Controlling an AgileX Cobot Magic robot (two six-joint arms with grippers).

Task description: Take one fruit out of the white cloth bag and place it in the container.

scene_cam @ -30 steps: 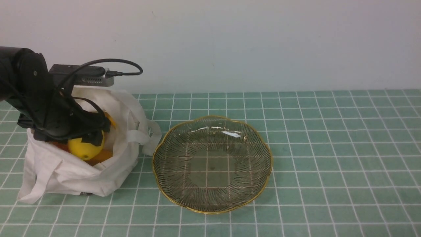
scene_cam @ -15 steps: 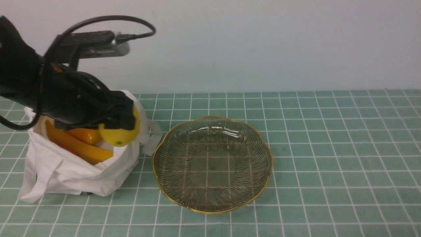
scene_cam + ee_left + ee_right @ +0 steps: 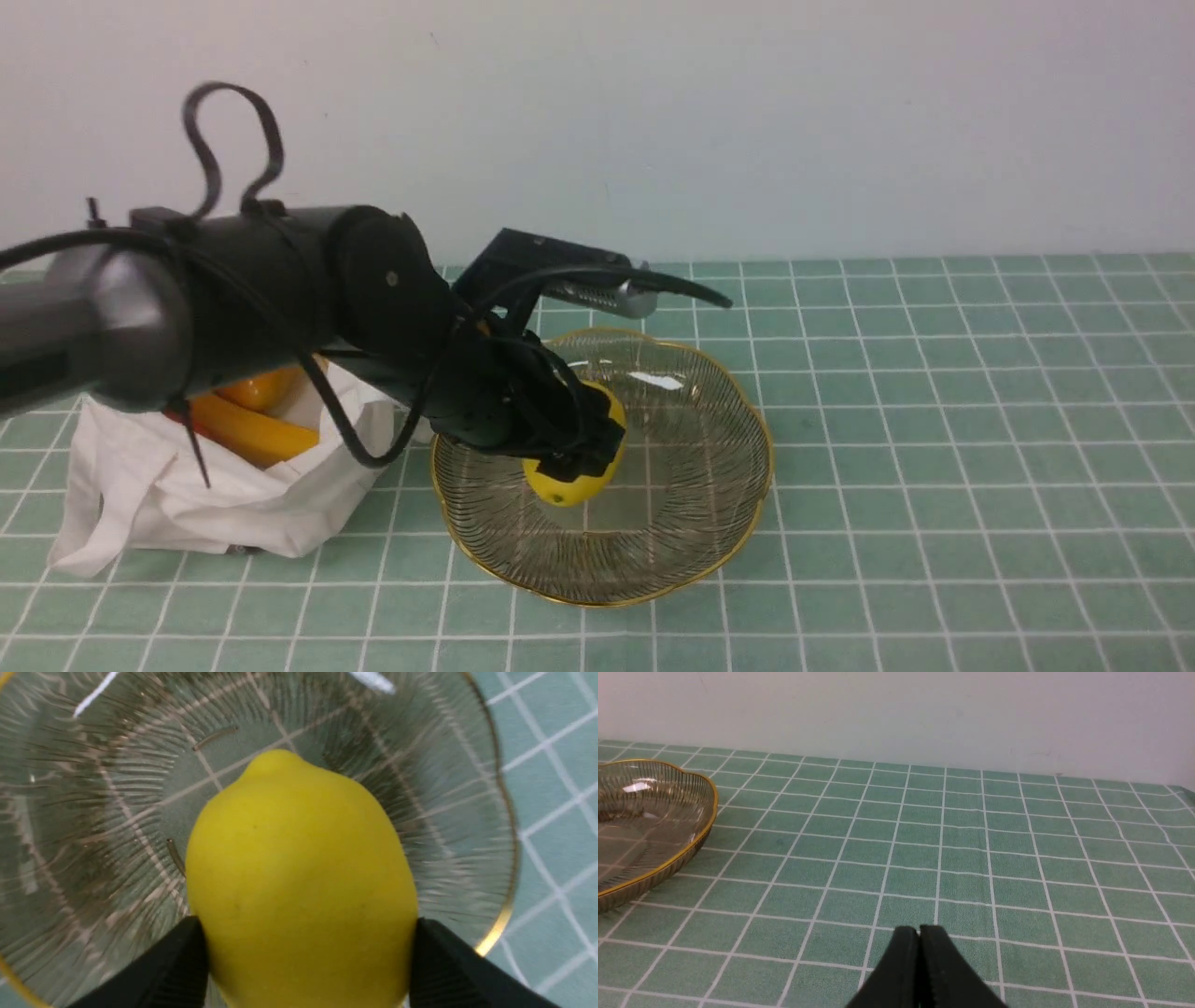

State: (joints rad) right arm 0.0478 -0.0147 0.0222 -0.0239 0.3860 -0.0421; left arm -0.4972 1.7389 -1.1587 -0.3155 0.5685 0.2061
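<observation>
Green checked cloth point(image 3: 934, 420) with white grid lines is being shown across the whole tabletop, with a plain pale wall point(image 3: 747, 121) behind.

Front view:
- The lemon point(image 3: 565, 483) is being held by the left gripper point(image 3: 583, 448), whose jaws are being kept clamped on it. It is being carried above the glass dish point(image 3: 747, 485), over the left part of the bowl. Whether it is touching the glass cannot be told.
- The white cloth bag point(image 3: 187, 504) is being left slumped and open on the cloth, just beside the dish on the left and well apart from the lemon.
- Orange-yellow bananas point(image 3: 245, 431) are being shown inside the bag's mouth.
- The black left arm point(image 3: 280, 289) is being stretched from the left edge over the bag to the dish.

Left wrist view:
- The lemon point(image 3: 299, 882) is being gripped at both flanks by two black fingers point(image 3: 173, 970), with its nub being pointed away from the camera.
- The dish's swirl lines and gold rim point(image 3: 509, 858) are being seen behind and around it.

Right wrist view:
- The right gripper point(image 3: 919, 933) is being held above bare cloth, its fingertips pressed together with nothing between them.
- An edge of the dish point(image 3: 691, 844) is being shown well apart from it.
</observation>
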